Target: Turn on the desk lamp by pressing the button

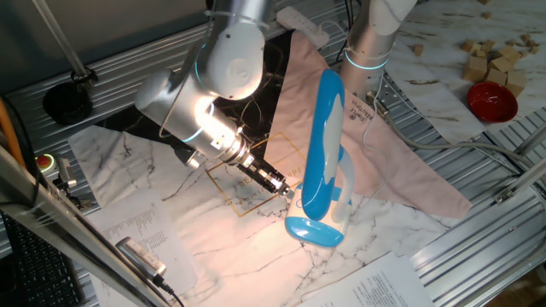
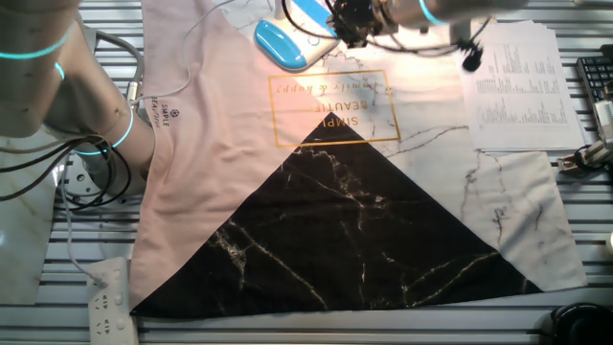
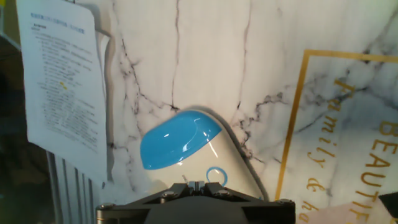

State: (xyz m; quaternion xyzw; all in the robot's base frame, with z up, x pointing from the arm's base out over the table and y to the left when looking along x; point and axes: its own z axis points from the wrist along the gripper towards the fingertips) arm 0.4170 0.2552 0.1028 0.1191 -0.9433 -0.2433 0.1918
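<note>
Item 1. Desk lamp: glossy sky-blue and white plastic. Stands upright on the marble-patterned surface near its front edge in one fixed view. The long oval head rises steeply, leaning slightly; the small blue oval base sits flat beneath it. Warm light pools on the surface around the base, so by my judgement the lamp may already be lit, though the emitting face is not visible.

Item 2. Gripper: mounted on the single arm, reaching down at a slant from the upper left in the same view, tip just beside the lamp's base and lower head. State of the jaws: closed, holding nothing.

Item 3. Button: a small ringed mark on the white part of the base, seen in the hand view just ahead of the gripper body, with the blue end of the base pointing away and to the left.

Item 4. Key relation: the button lies directly in front of and below the jaws, very near. The base's long axis runs roughly along the line of approach. Any remaining press would likely be a short push straight down.

Item 5. Printed sheet: lies flat on the surface to the left of the base, apart from it.
</note>
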